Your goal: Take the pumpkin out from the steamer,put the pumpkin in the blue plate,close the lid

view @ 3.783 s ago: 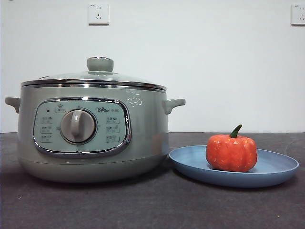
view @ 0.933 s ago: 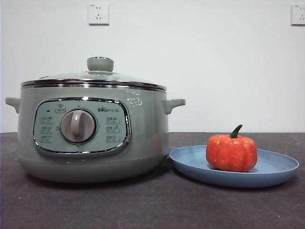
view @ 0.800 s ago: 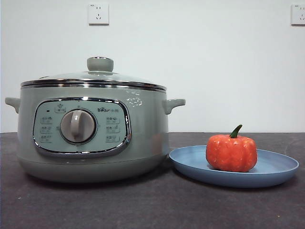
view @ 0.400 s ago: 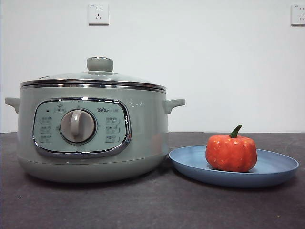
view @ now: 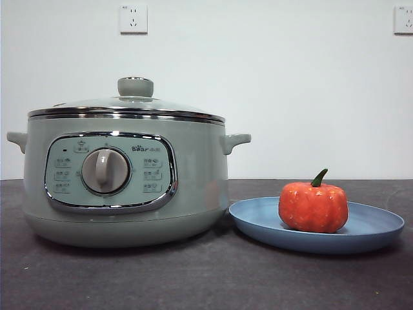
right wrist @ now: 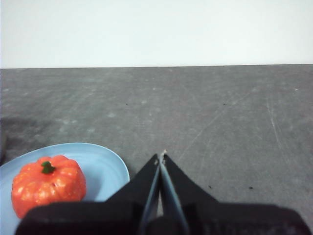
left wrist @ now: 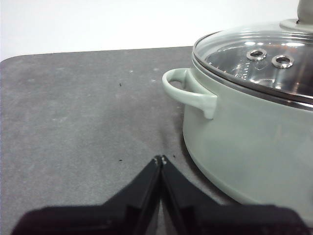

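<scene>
orange-red pumpkin, light-blue plate, sage-green steamer

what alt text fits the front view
A pumpkin sits on a blue plate beside a steamer with its lid on, all on a dark table before a white wall; no arm shows.

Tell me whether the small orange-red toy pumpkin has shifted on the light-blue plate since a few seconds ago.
No. The small orange-red toy pumpkin sits at the same spot on the wide light-blue plate, equally far from the sage-green steamer.
</scene>
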